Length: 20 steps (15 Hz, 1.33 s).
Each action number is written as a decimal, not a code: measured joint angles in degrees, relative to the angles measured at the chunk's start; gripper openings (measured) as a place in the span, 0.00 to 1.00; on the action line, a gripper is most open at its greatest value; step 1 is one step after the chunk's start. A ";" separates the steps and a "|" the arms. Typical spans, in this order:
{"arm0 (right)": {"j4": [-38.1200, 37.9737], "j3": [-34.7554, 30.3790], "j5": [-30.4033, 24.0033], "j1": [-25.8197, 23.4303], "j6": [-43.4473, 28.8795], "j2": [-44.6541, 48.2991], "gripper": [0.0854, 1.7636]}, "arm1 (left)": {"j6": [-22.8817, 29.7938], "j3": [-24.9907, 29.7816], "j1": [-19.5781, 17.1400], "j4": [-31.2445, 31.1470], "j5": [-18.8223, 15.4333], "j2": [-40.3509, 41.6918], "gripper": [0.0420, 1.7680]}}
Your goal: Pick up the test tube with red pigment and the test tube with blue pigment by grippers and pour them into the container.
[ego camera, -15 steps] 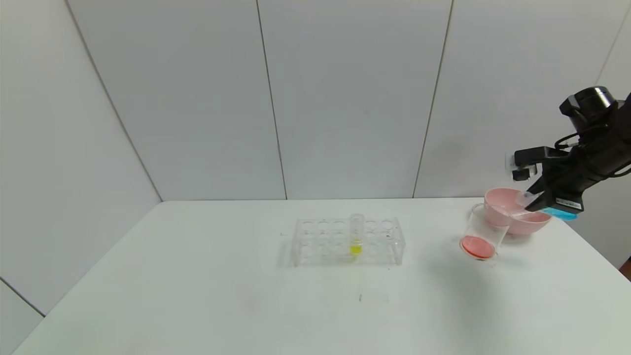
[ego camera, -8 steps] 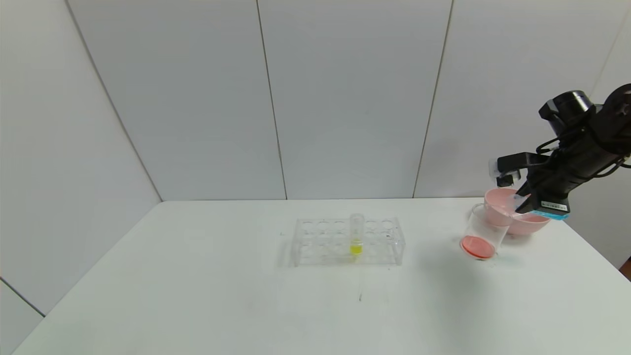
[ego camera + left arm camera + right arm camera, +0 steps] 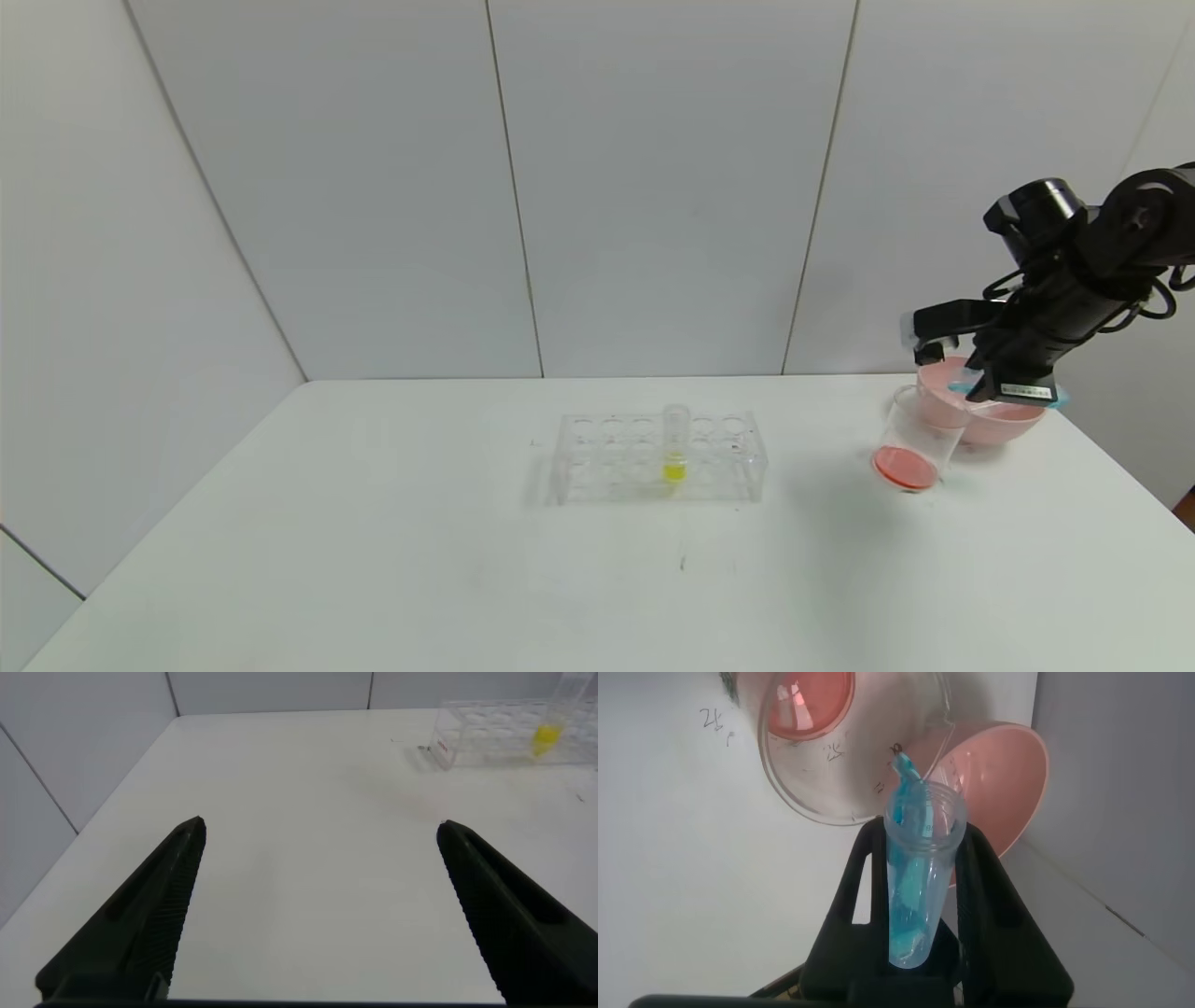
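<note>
The white table fills the lower half of the head view, running off the bottom edge. At the right edge the black right arm reaches in, its upper part cut off by the frame, and the right gripper hangs over the rim of the pink bowl at middle right. A second ago that arm sat farther right and a touch higher; it has swung slightly left and dropped.

The clear rack sits at centre frame with one upright tube of yellow liquid; same spot as before.

Left of the bowl and touching it, the clear beaker stands with red-orange liquid across its bottom. No separate red tube can be made out anywhere.

Now the small one: the test tube with blue pigment. From the head view it is mostly hidden behind the gripper, just a sliver of blue showing. In the right wrist view it fills the centre, pinched between the two black fingers, mouth pointing at the beaker's rim, blue streaked along its inside wall.

In the left wrist view, the left gripper is parked over bare table, fingers spread wide, their roots cut off at the lower edge.
</note>
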<state>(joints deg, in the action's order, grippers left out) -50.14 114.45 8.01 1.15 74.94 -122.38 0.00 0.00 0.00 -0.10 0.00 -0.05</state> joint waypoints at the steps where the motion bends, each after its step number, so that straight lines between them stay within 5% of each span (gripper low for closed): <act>1: 0.30 0.00 0.44 0.37 0.00 -0.11 0.24 | 0.00 0.00 0.00 0.05 0.00 0.00 1.00; 20: 3.10 0.00 18.09 6.13 3.80 -1.35 0.24 | 0.00 0.00 0.00 0.00 0.00 0.00 1.00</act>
<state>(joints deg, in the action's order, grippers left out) -47.04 114.45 26.10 7.28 78.74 -123.73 0.00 0.00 0.00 -0.10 0.00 -0.05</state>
